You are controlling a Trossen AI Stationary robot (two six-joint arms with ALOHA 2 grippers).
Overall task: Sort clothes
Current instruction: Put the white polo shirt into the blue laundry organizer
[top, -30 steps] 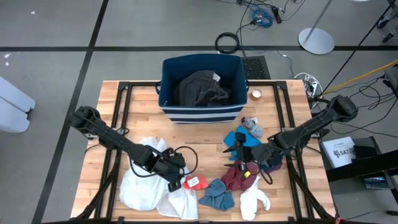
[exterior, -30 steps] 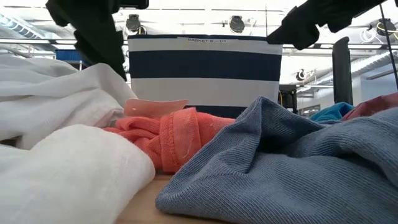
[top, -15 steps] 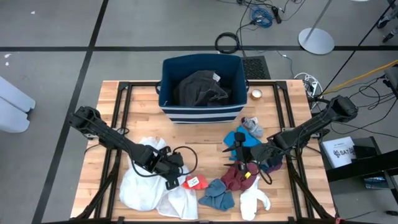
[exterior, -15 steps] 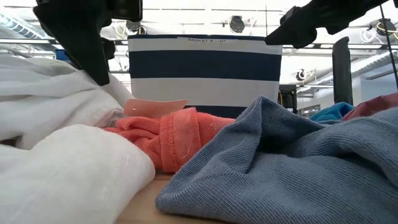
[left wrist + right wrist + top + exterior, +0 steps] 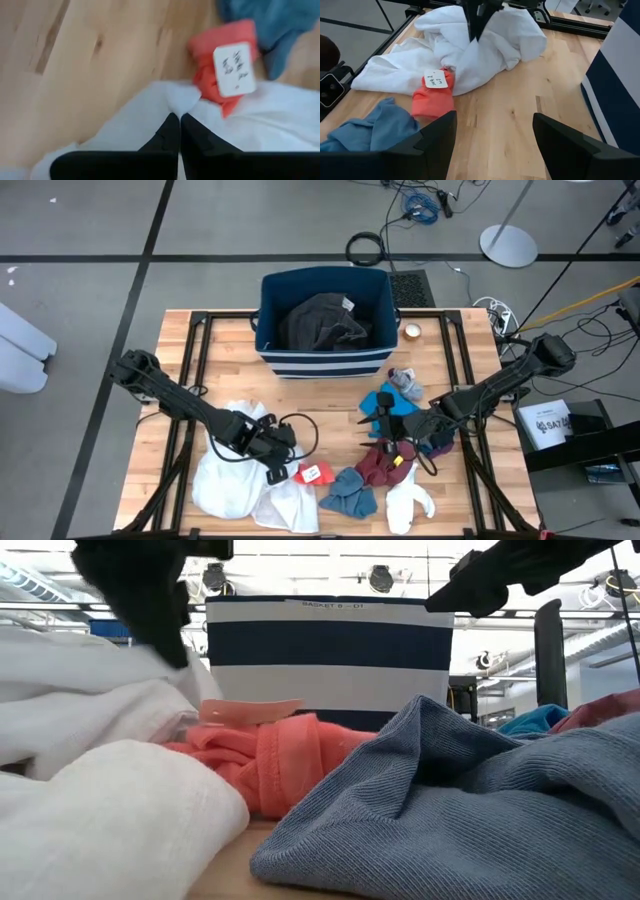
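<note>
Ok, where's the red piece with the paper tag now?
High view: the red piece lies front-centre, touching the white garment on its left, the blue-grey piece at its right.

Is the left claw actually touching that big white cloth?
Touching. In the left wrist view the left claw is shut, its tips pinching a fold of the white cloth. The right wrist view shows the same claw planted in the cloth.

Bright, even overhead light in all views, with only soft shadows under the clothes on the table point(image 5: 440, 350); ceiling lamps point(image 5: 380, 578) show lit in the low view. Left wrist view is motion-blurred, white garment point(image 5: 280, 120) and orange-red piece point(image 5: 220, 75) smeared. Low view's nearest fabric is soft, and the dark arm at upper left is blurred.
</note>
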